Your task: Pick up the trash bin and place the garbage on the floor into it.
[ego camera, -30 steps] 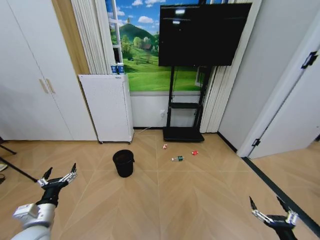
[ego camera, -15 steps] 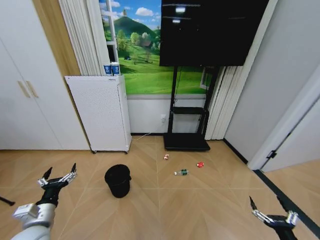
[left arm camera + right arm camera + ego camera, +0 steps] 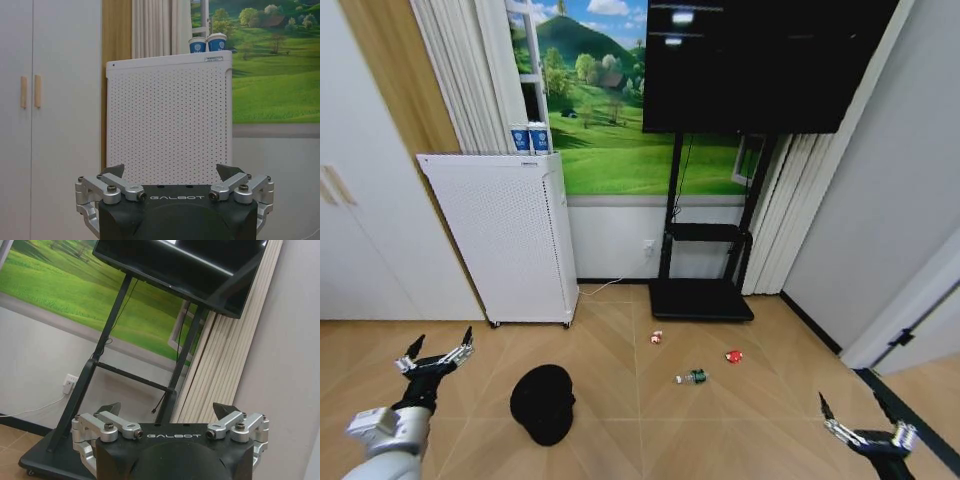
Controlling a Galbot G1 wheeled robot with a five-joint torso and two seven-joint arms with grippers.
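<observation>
The black trash bin (image 3: 542, 402) is now seen closer below, the camera having advanced, with the wrapper (image 3: 656, 337), bottle (image 3: 691, 377) and red lump (image 3: 733, 355) beyond, while left gripper (image 3: 436, 353) and right gripper (image 3: 860, 420) are held apart, empty.

The setting is a domestic-style living room, possibly a mock-up. The floor (image 3: 740, 440) is light wood laid in a herringbone pattern. On the far wall, a large black television (image 3: 760, 65) is mounted on a black wheeled stand (image 3: 702, 290). Behind it, a window-framed landscape mural (image 3: 610, 120) shows green hills and blue sky, flanked by pale pleated curtains (image 3: 470, 80). To the left stand white wardrobe doors (image 3: 30, 120) with wooden handles. A tall white perforated appliance (image 3: 500, 235) stands against the wall, with two blue paper cups (image 3: 530, 138) on top. On the right is a white door (image 3: 920, 310) with a dark hinge.
</observation>
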